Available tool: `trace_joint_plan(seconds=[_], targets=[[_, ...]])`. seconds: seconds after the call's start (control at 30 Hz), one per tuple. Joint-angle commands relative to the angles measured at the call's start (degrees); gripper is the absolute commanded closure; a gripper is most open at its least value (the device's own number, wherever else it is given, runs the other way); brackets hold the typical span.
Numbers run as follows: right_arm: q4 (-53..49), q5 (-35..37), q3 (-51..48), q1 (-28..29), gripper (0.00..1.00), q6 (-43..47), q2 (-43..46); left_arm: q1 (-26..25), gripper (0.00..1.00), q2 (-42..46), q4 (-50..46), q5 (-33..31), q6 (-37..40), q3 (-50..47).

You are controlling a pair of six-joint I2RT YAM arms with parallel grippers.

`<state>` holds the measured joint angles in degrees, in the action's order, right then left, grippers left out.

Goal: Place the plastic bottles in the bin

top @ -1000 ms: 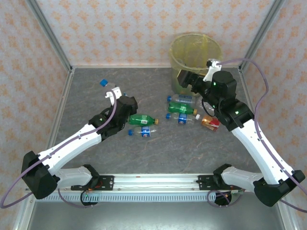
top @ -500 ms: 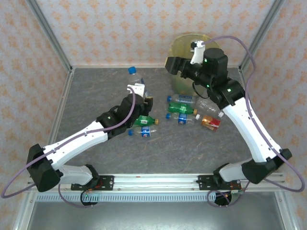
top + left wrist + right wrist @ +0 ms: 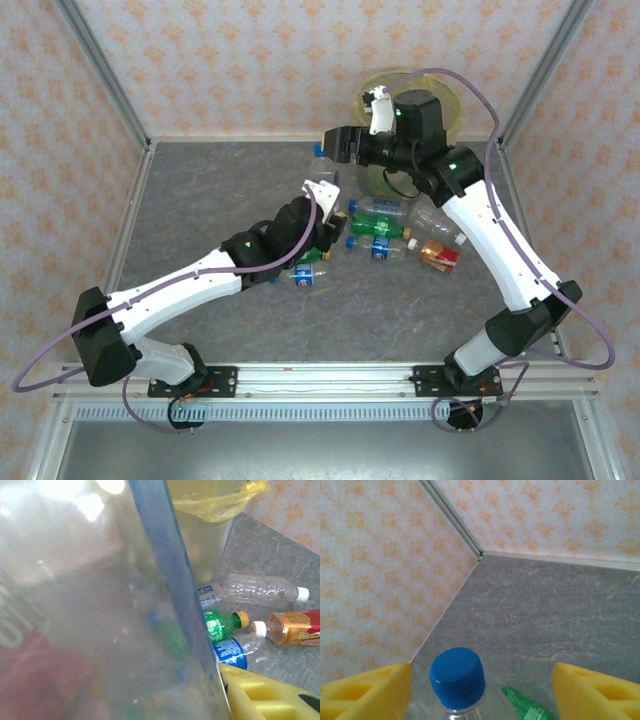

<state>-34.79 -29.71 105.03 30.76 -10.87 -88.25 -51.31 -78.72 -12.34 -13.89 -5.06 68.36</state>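
My left gripper (image 3: 322,196) is shut on a clear bottle (image 3: 321,168) with a blue cap (image 3: 456,674), holding it upright above the table. In the left wrist view this clear bottle (image 3: 100,605) fills the left side, beside one yellow finger (image 3: 262,695). My right gripper (image 3: 333,145) is open at cap height; its yellow fingers (image 3: 365,690) stand wide on either side of the cap without touching it. The pale-yellow bin (image 3: 207,525) with its yellow bag stands behind, and the bin (image 3: 440,95) is largely covered by my right arm.
Several bottles lie in front of the bin: a clear one (image 3: 380,207), a green one (image 3: 380,228), a blue-labelled one (image 3: 382,246) and an orange-red one (image 3: 440,256). Another blue-labelled bottle (image 3: 305,273) lies under my left arm. Patterned walls close the sides.
My left arm has lifted the clear bottle and carried it right, toward the bin. My right arm has swung left from the bin to the bottle's cap.
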Motion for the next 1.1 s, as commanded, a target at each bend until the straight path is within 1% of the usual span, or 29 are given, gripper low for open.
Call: trace_joint_plan(seconds=[0.0,0.1,0.17,0.27,0.37,0.5,0.57,0.67,0.7,0.73,0.8,0.9,0.97,1.07], targets=[[-2.80,-1.32,1.09,0.68,0.30,2.32,-0.84,-1.30,0.46,-1.27,-1.07,0.37,2.78,2.80],[-2.42,-1.57,-0.49,0.90,0.36,2.70,-0.35,-2.16,0.46,-2.58,-2.13,0.27,3.26,4.09],[-2.03,-1.26,-1.40,0.88,0.38,2.83,0.08,-2.81,0.46,-3.35,-2.62,-0.32,3.57,4.71],[-2.00,0.35,-2.32,0.93,0.46,3.14,0.53,-3.32,0.46,-3.93,-2.84,-0.94,3.78,5.34],[-2.30,0.43,-3.03,0.88,0.50,3.49,1.31,-3.49,0.46,-4.21,-2.96,-0.87,3.74,5.65],[-2.86,2.27,-4.34,0.93,0.52,4.18,2.69,-3.49,0.47,-4.17,-2.52,-0.67,3.01,5.69],[-3.22,3.21,-4.81,0.88,0.56,4.43,3.45,-3.52,0.47,-4.10,-2.26,-0.55,2.70,5.30],[-3.36,3.14,-5.57,0.88,0.67,4.49,4.46,-3.48,0.47,-3.90,-2.19,-0.09,2.24,4.62],[-3.13,3.13,-5.81,0.89,0.68,4.22,4.79,-3.59,0.47,-3.81,-2.08,-0.08,2.08,4.47],[-2.87,2.95,-6.19,0.89,0.71,4.04,5.06,-3.67,0.47,-3.74,-2.10,0.03,2.12,4.33],[-2.02,2.56,-6.84,0.88,0.82,3.63,5.54,-3.78,0.47,-3.70,-2.19,-0.06,2.09,4.32],[-1.18,2.26,-7.02,0.91,0.90,2.66,5.83,-4.02,0.47,-3.57,-2.10,-0.44,2.26,4.42],[-0.69,2.68,-7.04,0.93,0.90,2.00,6.11,-4.07,0.45,-3.42,-2.14,-0.62,2.29,4.47],[0.19,4.58,-7.20,0.90,0.91,1.22,6.64,-4.07,0.35,-2.83,-2.20,-1.71,1.71,4.42]])
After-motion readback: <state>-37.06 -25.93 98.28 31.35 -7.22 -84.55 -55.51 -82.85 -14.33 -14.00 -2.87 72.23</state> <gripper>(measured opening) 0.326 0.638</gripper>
